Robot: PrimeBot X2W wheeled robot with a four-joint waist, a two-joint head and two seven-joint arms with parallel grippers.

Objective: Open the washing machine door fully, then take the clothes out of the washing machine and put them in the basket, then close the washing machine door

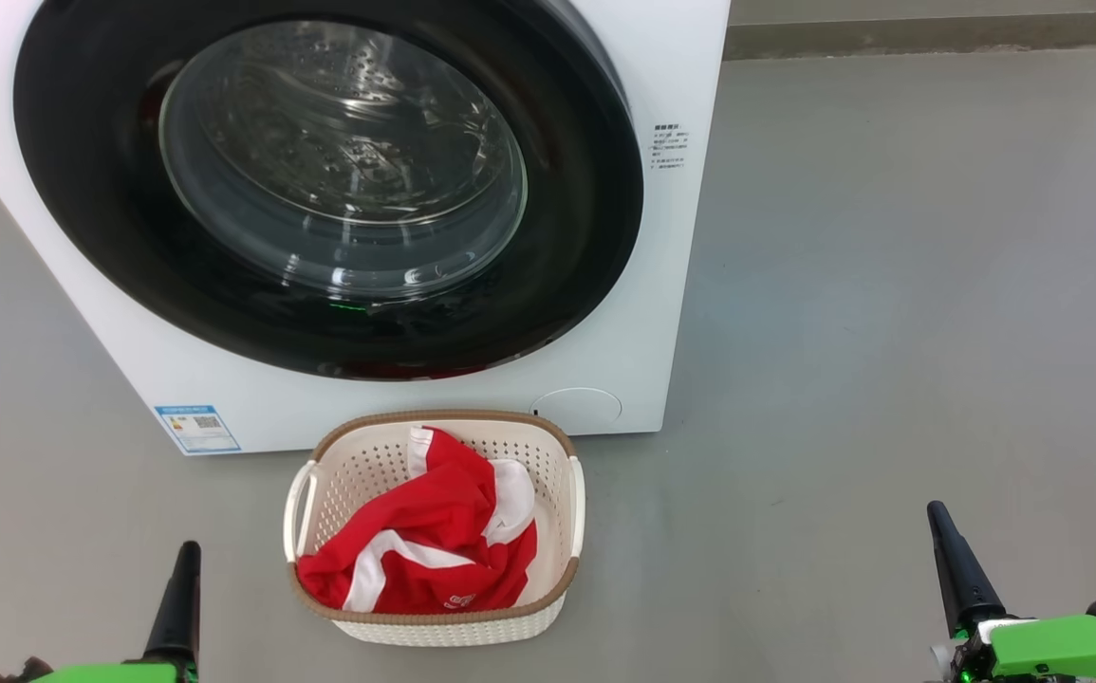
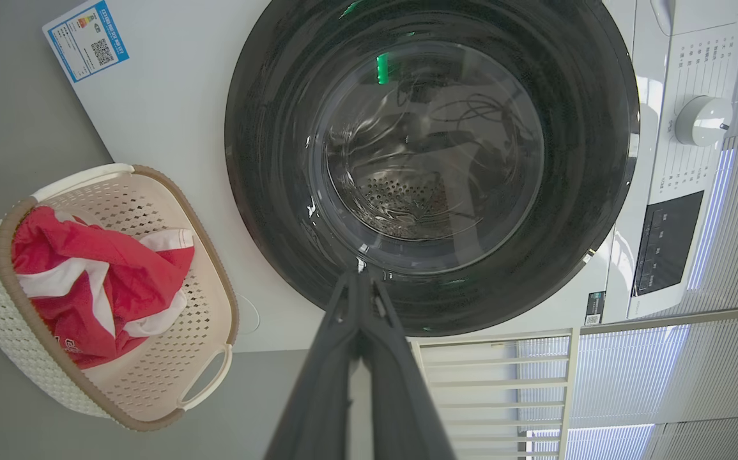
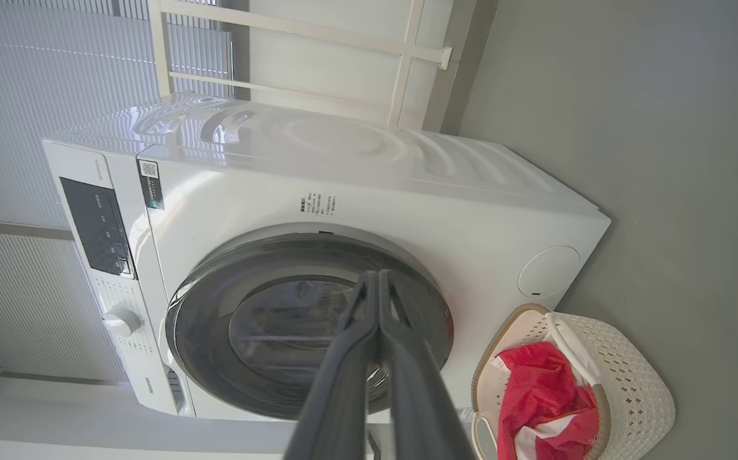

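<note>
The washing machine door (image 1: pixel 329 180) is closed and lies flat against the front of the washing machine (image 1: pixel 671 237). Its face points toward me and the basket. It is a big round door with a wide shiny black rim and a clear glass bowl in the centre. Through the glass I see the steel drum with its small holes. The machine is a white box standing on the grey floor (image 1: pixel 889 332), with a small blue label (image 1: pixel 196 428) at its lower left corner.

The basket (image 1: pixel 457 626) stands on the floor just in front of the machine, below the door, near but not touching it. It is cream-white with many holes and a brown rim. Its two handles are on its left and right sides, so the line from handle to handle runs along the machine front. Which axis is the longer one I cannot tell.

The clothes (image 1: pixel 434 550) lie crumpled inside the basket, more toward its near left part. They are bright red with white stripes and a small white print near the front edge.

The left pincer (image 1: pixel 191 550) is closed and holds nothing; it is left of the basket, well apart, with its fingers pointing toward the machine. The right pincer (image 1: pixel 935 512) is also closed and empty, far to the right of the basket, and leans a little to the left.
</note>
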